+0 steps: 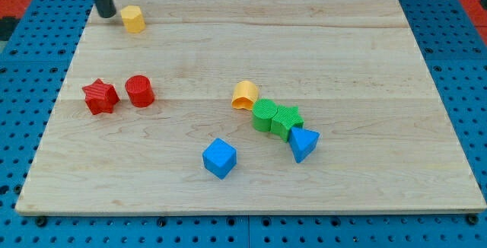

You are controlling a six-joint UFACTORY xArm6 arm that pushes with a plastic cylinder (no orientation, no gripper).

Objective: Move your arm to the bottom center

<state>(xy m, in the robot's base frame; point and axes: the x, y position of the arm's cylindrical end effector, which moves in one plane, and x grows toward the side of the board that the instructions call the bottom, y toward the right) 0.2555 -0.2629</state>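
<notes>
1. Step in hand: judged to be at the very start. The dark rod's tip [106, 15] is seen at the top-left corner of the pale wooden board [365, 65]; the target, the bottom-centre strip of the board, lies well apart from it, diagonally across.
2. Tip state: no gripper is fitted, so nothing can be opened, closed or held. The tip is pressed to the board, just beside the yellow pentagon-like block [133, 19] on its view-left side; whether the two are touching cannot be told.
3. Target zone: the strip along the bottom edge at centre is seen bare. Nearest to it is the blue cube block [220, 157], just above and slightly to the view's left.
4. Next move: a long diagonal slide toward the view's bottom and right is called for. A straight line is judged to pass close to the red cylinder block [140, 91] and the blue cube; the red star block [100, 96] sits further left.
5. Risk: the blue cube may be clipped near the end. A dip down the left side first, then a run along the bottom edge, is judged safer.
6. Cluster at mid-right is left out of the path: yellow semicircle block [245, 95], green cylinder block [265, 115], green star block [287, 120], blue triangular block [303, 142].
</notes>
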